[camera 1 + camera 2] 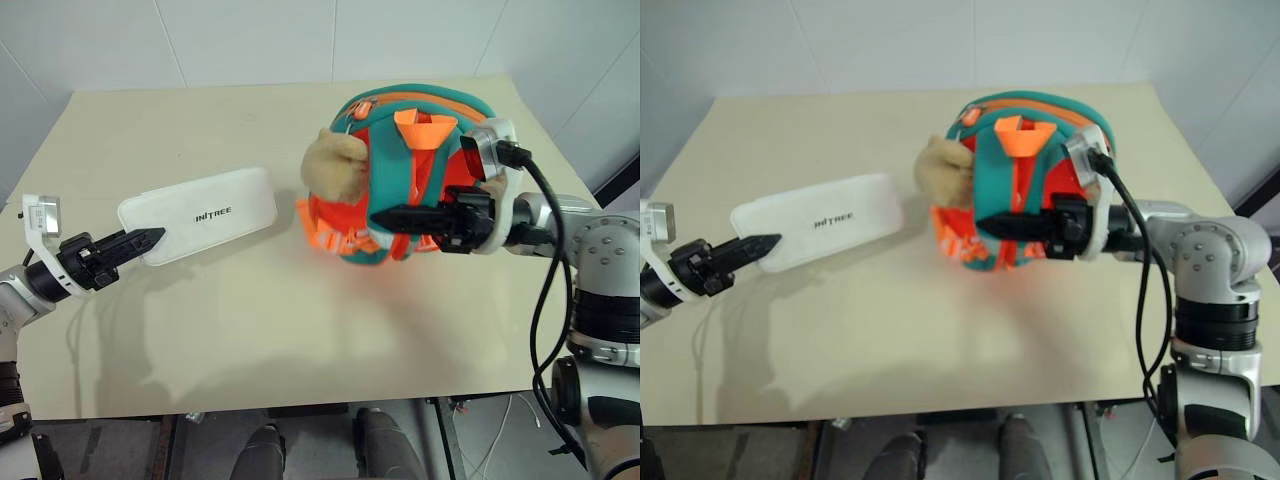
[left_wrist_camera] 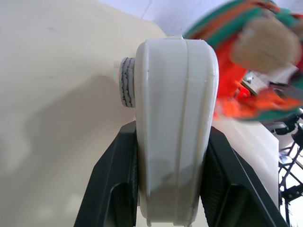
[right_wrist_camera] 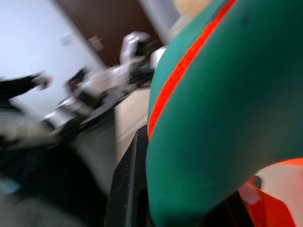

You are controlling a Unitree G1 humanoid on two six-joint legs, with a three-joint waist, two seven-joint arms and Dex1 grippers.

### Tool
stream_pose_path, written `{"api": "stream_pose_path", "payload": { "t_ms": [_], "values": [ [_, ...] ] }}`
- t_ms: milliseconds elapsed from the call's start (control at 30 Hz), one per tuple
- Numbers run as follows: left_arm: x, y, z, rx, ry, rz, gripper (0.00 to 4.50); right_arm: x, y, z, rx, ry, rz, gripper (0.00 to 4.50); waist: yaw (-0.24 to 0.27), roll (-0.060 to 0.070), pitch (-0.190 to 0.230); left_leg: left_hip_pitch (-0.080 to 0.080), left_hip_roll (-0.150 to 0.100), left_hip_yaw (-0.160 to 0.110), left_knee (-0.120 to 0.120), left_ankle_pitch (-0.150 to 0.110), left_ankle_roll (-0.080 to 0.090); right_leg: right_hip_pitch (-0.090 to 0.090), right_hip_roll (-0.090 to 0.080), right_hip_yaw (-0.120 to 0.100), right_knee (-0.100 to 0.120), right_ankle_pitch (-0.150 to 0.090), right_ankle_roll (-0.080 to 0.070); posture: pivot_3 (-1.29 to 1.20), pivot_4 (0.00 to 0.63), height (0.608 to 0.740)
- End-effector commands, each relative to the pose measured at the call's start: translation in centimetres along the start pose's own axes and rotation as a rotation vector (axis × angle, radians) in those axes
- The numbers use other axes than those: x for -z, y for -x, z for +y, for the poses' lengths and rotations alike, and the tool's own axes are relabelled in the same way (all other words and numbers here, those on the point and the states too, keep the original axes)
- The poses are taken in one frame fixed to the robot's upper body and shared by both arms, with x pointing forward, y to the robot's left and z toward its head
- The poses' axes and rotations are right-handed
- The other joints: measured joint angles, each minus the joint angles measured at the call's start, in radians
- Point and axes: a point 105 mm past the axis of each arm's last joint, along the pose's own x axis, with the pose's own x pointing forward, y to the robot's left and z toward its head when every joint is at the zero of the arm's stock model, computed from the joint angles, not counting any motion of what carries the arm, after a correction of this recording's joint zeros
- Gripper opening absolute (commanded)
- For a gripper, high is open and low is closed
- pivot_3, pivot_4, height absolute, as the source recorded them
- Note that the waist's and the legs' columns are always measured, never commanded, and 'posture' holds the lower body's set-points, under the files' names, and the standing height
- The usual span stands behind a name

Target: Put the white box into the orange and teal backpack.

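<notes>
My left gripper [image 1: 150, 240] is shut on the near-left end of the white box [image 1: 200, 215], a flat case with dark lettering, held just above the table and casting a shadow. In the left wrist view the box [image 2: 175, 118] sits edge-on between both black fingers [image 2: 113, 179]. The orange and teal backpack [image 1: 400, 175] stands at centre right with a beige plush toy [image 1: 335, 165] on its left side. My right gripper [image 1: 385, 217] points left across the backpack's front and is shut on a teal strap [image 3: 227, 118] with an orange stripe.
The beige table [image 1: 300, 340] reaches to the white wall at the back and has its front edge close to me. A black cable [image 1: 545, 260] loops from my right wrist down past the table's right corner.
</notes>
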Motion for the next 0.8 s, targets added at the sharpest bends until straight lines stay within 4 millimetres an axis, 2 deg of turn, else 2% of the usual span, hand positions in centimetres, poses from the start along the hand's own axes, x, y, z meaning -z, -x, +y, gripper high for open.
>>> {"api": "stream_pose_path", "payload": {
  "t_ms": [33, 233, 367, 533, 800],
  "values": [
    [-1.4, 0.8, -0.2, -0.002, -0.046, -0.045, 1.33, 0.4, 0.0, 2.4, -0.106, -0.011, 0.06, 0.2, 0.004, 0.0, 0.0, 0.0, 0.0, 0.0, 0.0, 0.0, 0.0, 0.0, 0.0, 0.0, 0.0, 0.0, 0.0, 0.0, 0.15, 0.74],
    [-1.1, 0.4, -0.3, 0.007, -0.036, -0.047, 1.33, 0.8, -0.4, 2.9, -0.123, -0.028, 0.106, 0.2, 0.014, 0.0, 0.0, 0.0, 0.0, 0.0, 0.001, 0.0, 0.0, 0.0, 0.0, 0.0, 0.002, 0.0, 0.0, 0.0, 0.15, 0.74],
    [-1.1, 0.5, -0.4, 0.009, -0.036, -0.05, 1.33, 2.0, -0.5, 3.4, -0.152, -0.074, 0.134, 0.2, 0.026, 0.0, 0.0, 0.0, 0.0, 0.0, 0.001, 0.0, 0.0, -0.001, 0.0, 0.0, 0.001, 0.0, 0.0, 0.0, 0.15, 0.74],
    [-1.2, 0.4, -1.0, 0.036, -0.04, -0.043, 1.33, 4.0, -0.4, 2.3, -0.109, -0.1, 0.184, 0.2, 0.03, 0.0, 0.0, -0.001, 0.0, 0.0, 0.001, 0.0, 0.0, -0.001, 0.0, 0.0, 0.0, 0.0, 0.0, 0.0, 0.15, 0.74],
    [-2.9, -0.8, -3.3, 0.134, -0.116, -0.057, 1.33, 6.2, 0.5, 0.6, -0.065, -0.075, 0.284, 0.2, 0.024, -0.001, 0.0, -0.001, 0.0, 0.0, 0.003, 0.0, 0.0, -0.001, 0.0, 0.0, 0.003, 0.0, 0.0, 0.0, 0.15, 0.74]
  ]
}}
